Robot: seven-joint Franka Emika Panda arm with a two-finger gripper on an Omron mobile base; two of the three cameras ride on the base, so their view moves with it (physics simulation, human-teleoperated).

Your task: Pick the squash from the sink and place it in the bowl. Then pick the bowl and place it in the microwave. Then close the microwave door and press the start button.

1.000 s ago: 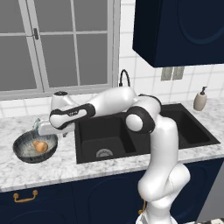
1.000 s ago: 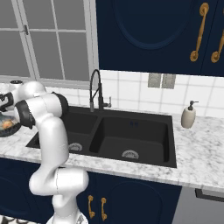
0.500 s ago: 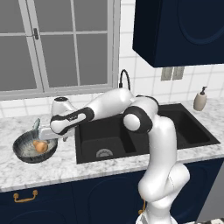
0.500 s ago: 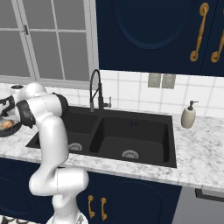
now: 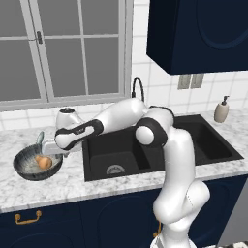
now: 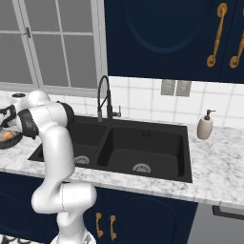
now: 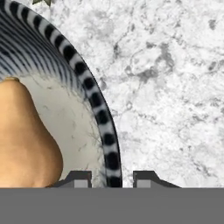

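In the left base view the white arm is reaching from the lower right across to the left of the frame, and the tool (image 5: pixel 50 147) is sitting low at the far right edge of the bowl (image 5: pixel 29 172), which is resting on the marble table (image 5: pixel 58 186) at the left, just beside the black sink (image 5: pixel 160 145); the squash (image 5: pixel 43 162) is lying inside the bowl, tan-orange against the pale inside, right beside the tool; in the right base view the bowl (image 6: pixel 9 141) is showing at the far left edge of the frame with the squash (image 6: pixel 7 135) in it, partly hidden by the arm, and the sink (image 6: pixel 138 147) is lying across the middle of the frame with its arched faucet (image 6: pixel 102 97) behind it and a soap dispenser (image 6: pixel 205 126) standing on the table to the right; in the hand view the two fingertips (image 7: pixel 78 179) are standing one on each side of the bowl's striped rim (image 7: pixel 103 135), the jaws narrowly apart around it, though I cannot tell whether the pads are pressing on it; the squash (image 7: pixel 24 140) is filling the lower left of that frame, inside the bowl, and the marble table (image 7: pixel 166 87) is spreading over the right.
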